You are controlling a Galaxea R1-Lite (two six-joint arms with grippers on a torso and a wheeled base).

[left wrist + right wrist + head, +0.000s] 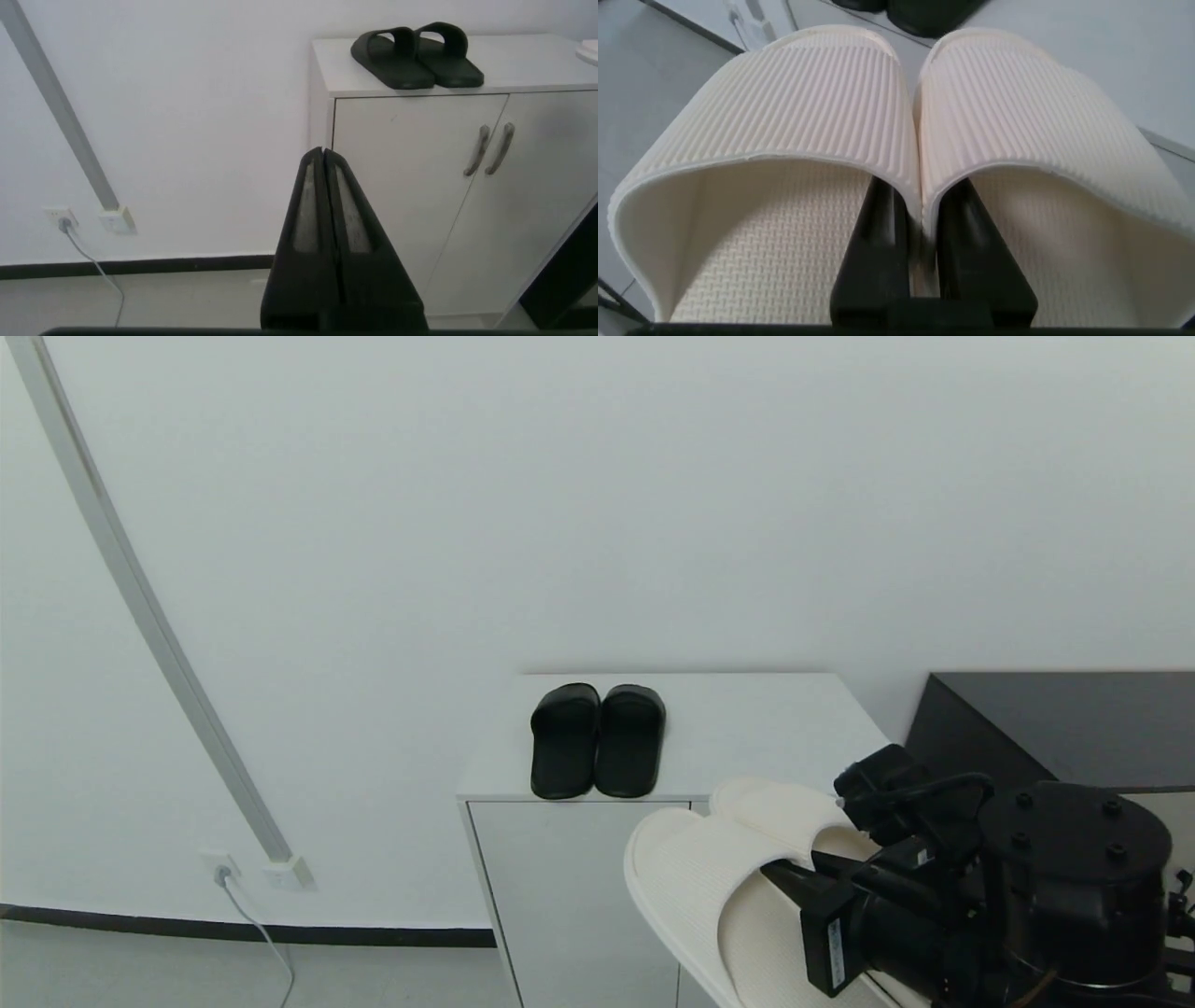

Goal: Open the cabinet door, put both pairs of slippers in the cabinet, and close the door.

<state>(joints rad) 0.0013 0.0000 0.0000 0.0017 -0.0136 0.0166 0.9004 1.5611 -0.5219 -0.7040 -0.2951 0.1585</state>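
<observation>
White wall, white cabinet [569, 887], doors shut, black slippers [597, 740] on top. Right gripper [920, 219] clamped on white slippers [709, 877] in front of the cabinet; left gripper [324, 168] pressed together, empty. Looks like the door-opening step: left probably needs a handle [493, 149].

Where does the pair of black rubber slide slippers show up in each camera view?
Head view: black rubber slide slippers side by side on the white cabinet top, at its front edge.
Left wrist view: the slippers on the cabinet top.
Right wrist view: apparently the dark shapes beyond the cream ribbed slippers.
Shared landmark: the white cabinet top.
</observation>
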